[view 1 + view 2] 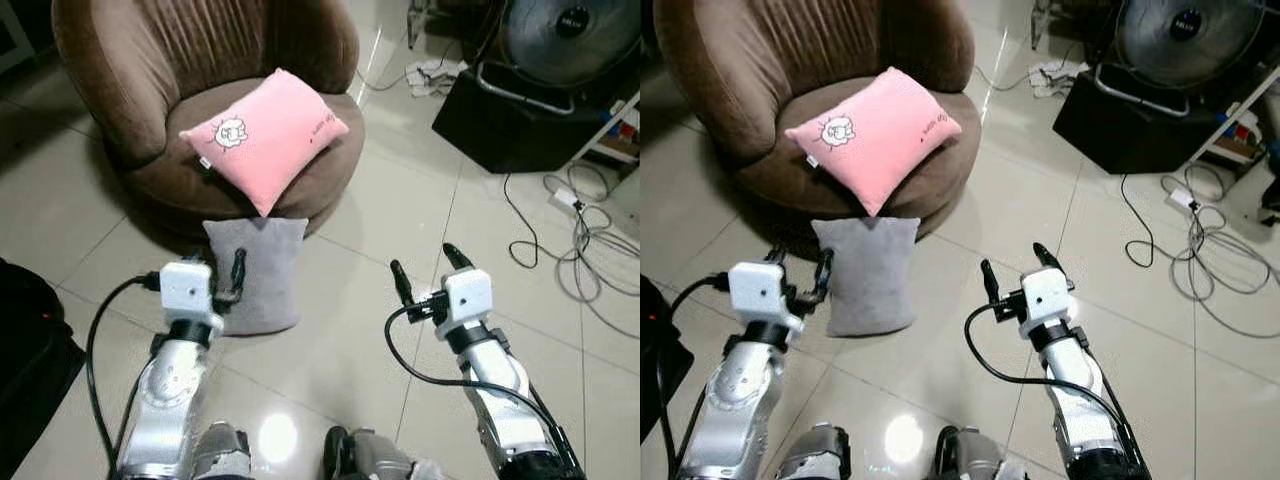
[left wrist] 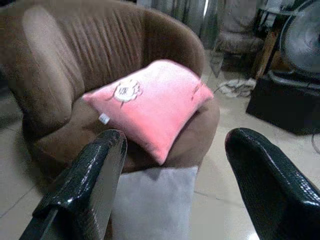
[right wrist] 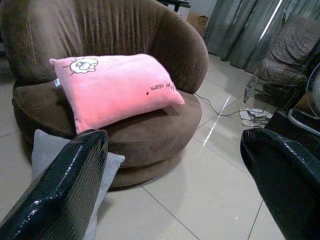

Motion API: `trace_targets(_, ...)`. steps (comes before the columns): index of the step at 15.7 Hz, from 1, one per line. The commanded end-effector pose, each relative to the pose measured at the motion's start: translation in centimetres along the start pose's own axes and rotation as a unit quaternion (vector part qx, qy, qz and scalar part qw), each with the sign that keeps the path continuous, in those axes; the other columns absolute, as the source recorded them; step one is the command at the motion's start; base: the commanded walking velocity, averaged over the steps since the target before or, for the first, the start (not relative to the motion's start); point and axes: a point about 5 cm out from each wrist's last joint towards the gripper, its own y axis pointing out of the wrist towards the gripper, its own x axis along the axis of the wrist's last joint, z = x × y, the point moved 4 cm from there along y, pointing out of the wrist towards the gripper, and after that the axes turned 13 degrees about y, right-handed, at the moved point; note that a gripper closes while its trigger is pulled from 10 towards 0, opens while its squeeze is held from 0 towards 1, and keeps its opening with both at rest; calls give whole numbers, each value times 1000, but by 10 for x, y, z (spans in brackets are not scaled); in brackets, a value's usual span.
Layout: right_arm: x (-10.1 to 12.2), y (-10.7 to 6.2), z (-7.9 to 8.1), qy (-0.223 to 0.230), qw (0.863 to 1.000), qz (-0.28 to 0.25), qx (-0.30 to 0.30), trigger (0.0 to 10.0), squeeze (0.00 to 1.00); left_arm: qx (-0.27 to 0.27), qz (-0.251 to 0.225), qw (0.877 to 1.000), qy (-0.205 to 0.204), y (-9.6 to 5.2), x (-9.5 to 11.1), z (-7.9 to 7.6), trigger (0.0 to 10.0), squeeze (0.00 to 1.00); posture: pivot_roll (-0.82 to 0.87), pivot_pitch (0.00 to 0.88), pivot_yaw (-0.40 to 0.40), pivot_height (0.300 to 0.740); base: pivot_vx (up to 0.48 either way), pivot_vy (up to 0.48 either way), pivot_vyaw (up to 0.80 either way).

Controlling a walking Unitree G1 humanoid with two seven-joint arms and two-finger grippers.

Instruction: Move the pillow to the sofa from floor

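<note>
Tiles (image 1: 380, 330) of pale, glossy floor run under everything, and at the far left edge a dark bag-like shape (image 1: 25, 350) sits on them. Next comes the left gripper (image 1: 225, 272), held low in front of the robot with its two black fingers spread apart and holding nothing; the tips hang over the near left part of the grey pillow (image 1: 256, 272). That grey pillow stands on the floor, leaning against the front of the brown sofa (image 1: 120, 60), just below the seat edge. On the sofa's round seat lies a pink pillow (image 1: 268, 135) with a small cartoon patch near one corner, one pointed corner jutting over the front rim right above the grey one. In the left wrist view the pink pillow (image 2: 150, 107) sits between the two parted fingers (image 2: 82, 192), with the grey pillow beneath it.

Further right, the right gripper (image 1: 425, 270) hovers over bare tile, well apart from both pillows, its fingers likewise open and empty. A black cable loops from its wrist. Beyond it to the right stands a black box (image 1: 510, 115) with a large fan (image 1: 570, 35) on or behind it, and a tangle of white and dark cords (image 1: 585, 240) trails across the floor at the far right.
</note>
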Motion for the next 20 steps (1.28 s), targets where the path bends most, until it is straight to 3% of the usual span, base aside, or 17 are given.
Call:
trace_targets(1, -2, -2, -4, -7, 1000, 3, 1, 10000, 0, -12, 2, 1000, 4, 0, 12, -17, 10000, 0, 197, 128, -141, 715, 0, 0, 0)
trace_targets(5, -6, -3, -4, -5, 1000, 8, 1, 10000, 0, -15, -8, 1000, -4, 5, 51, -49, 10000, 0, 187, 118, -145, 706, 0, 0, 0)
trace_targets(7, -6, -4, -5, -8, 1000, 8, 1, 10000, 0, -24, -7, 1000, -6, 15, 72, -85, 10000, 0, 182, 116, -147, 692, 0, 0, 0)
trace_targets(9, -10, -8, 0, -26, 999, 19, 20, 10000, 0, -37, 13, 999, -7, 32, 110, -136, 10000, 0, 175, 128, -154, 669, 187, 0, -203)
trace_targets(15, -19, -16, 1, -19, 999, 32, 16, 10000, 0, -44, 33, 998, 23, 41, 159, -186, 10000, 0, 171, 152, -141, 669, 477, 0, 0)
trace_targets(16, -19, -17, 0, -19, 999, 32, 14, 10000, 0, -39, 35, 998, 25, 39, 149, -172, 10000, 0, 171, 154, -138, 669, 480, 0, 0)
trace_targets(17, -19, -17, -1, -19, 999, 33, 11, 10000, 0, -28, 42, 998, 31, 24, 109, -127, 10000, 0, 169, 157, -135, 669, 480, 0, 0)
trace_targets(19, -19, -18, 0, -19, 999, 30, 9, 10000, 0, -25, 45, 998, 36, 13, 94, -109, 10000, 0, 166, 163, -131, 669, 480, 0, 0)
trace_targets(20, -17, -18, -1, -15, 1000, 28, 3, 10000, 0, -27, 59, 997, 38, 11, 89, -110, 10000, 0, 159, 163, -128, 669, 0, 0, 0)
